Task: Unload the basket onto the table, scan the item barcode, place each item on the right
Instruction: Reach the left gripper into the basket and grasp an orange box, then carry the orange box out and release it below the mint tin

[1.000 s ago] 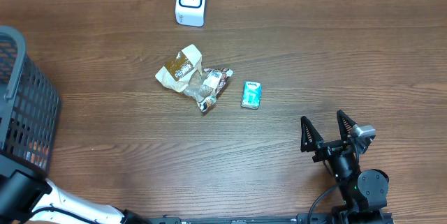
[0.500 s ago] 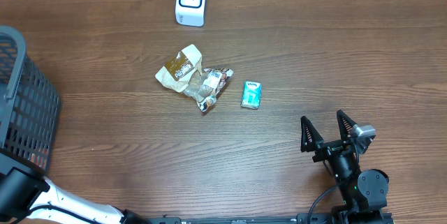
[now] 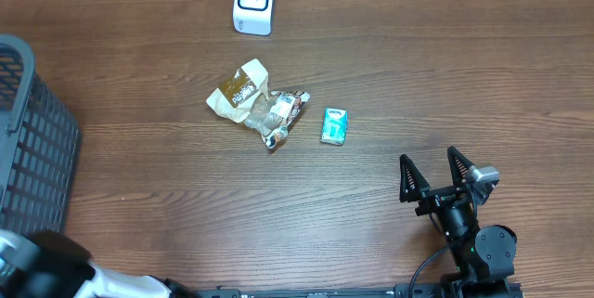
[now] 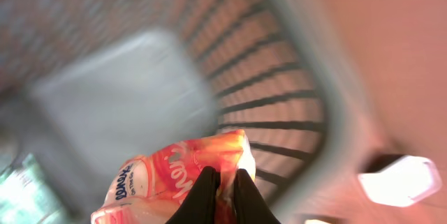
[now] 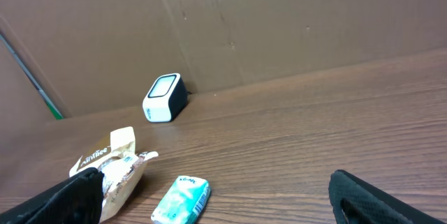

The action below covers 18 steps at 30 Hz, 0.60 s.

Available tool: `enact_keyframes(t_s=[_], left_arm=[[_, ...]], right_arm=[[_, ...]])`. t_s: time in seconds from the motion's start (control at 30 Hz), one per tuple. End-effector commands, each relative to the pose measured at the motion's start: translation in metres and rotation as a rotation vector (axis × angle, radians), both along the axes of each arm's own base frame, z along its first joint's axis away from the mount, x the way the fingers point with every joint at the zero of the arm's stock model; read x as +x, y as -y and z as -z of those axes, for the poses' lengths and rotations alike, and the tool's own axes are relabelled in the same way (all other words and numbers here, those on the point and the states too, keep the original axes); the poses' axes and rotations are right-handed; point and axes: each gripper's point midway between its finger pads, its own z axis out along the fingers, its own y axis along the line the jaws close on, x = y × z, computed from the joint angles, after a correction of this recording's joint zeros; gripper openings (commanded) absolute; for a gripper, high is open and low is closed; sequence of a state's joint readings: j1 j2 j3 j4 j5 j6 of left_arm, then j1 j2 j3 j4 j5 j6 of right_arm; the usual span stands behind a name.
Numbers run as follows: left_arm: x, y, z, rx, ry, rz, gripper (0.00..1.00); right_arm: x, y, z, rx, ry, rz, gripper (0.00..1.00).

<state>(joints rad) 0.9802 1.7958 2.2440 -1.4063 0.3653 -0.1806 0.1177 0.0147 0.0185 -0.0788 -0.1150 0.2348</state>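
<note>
Left gripper point(image 4: 222, 176) is clamped on the item: both fingers pressed together, pinching the lower right edge of the snack packet point(image 4: 167, 175).

Packet look:
- glossy, crinkled film, orange-red with white patches
- dark lettering runs along its left side
- top edge is puffed up and the pinched corner is creased around the fingers
- lower part is cut off by the frame edge

Location: the packet hangs in the left grip over the grey wire basket point(image 4: 293, 105). A pale flat panel inside the basket sits behind it. I can't tell whether the packet touches the basket. The left wrist view is heavily motion-blurred.

Overhead, the basket point(image 3: 37, 149) sits at the table's left edge. Only part of the left arm point(image 3: 56, 270) shows, at the bottom left corner, blurred, and the packet isn't visible there.

The white scanner point(image 3: 253, 2) stands upright at the far edge of the table point(image 3: 464, 66), well apart from the basket.

3 other items lie mid-table:
- tan wrapper point(image 3: 239, 91)
- clear brown-and-white packet point(image 3: 281, 117), touching the wrapper
- teal pack point(image 3: 334, 125), just beside the other 2

Right gripper point(image 3: 428, 155) is at the near right with fingers spread wide, holding nothing, well apart from the 3 items.
</note>
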Motion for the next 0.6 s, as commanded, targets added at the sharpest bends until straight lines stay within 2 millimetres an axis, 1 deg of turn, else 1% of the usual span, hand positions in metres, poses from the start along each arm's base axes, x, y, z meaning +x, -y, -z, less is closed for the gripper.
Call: enact_keyframes(t_s=[0.0,0.03,0.1,0.13,0.17,0.2,0.27,0.37,0.4,0.43,0.47,0.5,0.53,0.57], left_arm=[[0.014,0.1,-0.099,0.091,0.273,0.225,0.04],[0.013,0.124,-0.112,0.131,0.292,0.278,0.04],[0.014,0.163,-0.125,0.179,0.31,0.372,0.04],[0.015,0.182,-0.129,0.194,0.312,0.415,0.04],[0.016,0.203,-0.13,0.207,0.304,0.465,0.04],[0.019,0.232,-0.127,0.226,0.28,0.547,0.04],[0.026,0.272,-0.114,0.226,0.228,0.668,0.04],[0.039,0.324,-0.085,0.201,0.144,0.835,0.04],[0.046,0.345,-0.069,0.183,0.109,0.906,0.04],[0.054,0.374,-0.045,0.156,0.056,0.996,0.04],[0.056,0.383,-0.037,0.148,0.039,1.023,0.04],[0.064,0.414,-0.007,0.123,-0.018,1.111,0.04],[0.069,0.431,0.012,0.112,-0.052,1.158,0.04],[0.073,0.452,0.037,0.102,-0.097,1.21,0.04]], right_arm=[[0.001,0.003,0.002,0.0,0.004,0.014,1.0],[0.001,0.003,0.002,0.0,0.004,0.014,1.0],[0.001,0.003,0.002,0.0,0.004,0.014,1.0],[0.001,0.003,0.002,0.0,0.004,0.014,1.0],[0.001,0.003,0.002,0.0,0.004,0.014,1.0],[0.001,0.003,0.002,0.0,0.004,0.014,1.0],[0.001,0.003,0.002,0.0,0.004,0.014,1.0],[0.001,0.003,0.002,0.0,0.004,0.014,1.0],[0.001,0.003,0.002,0.0,0.004,0.014,1.0],[0.001,0.003,0.002,0.0,0.004,0.014,1.0],[0.001,0.003,0.002,0.0,0.004,0.014,1.0],[0.001,0.003,0.002,0.0,0.004,0.014,1.0],[0.001,0.003,0.002,0.0,0.004,0.014,1.0],[0.001,0.003,0.002,0.0,0.004,0.014,1.0]])
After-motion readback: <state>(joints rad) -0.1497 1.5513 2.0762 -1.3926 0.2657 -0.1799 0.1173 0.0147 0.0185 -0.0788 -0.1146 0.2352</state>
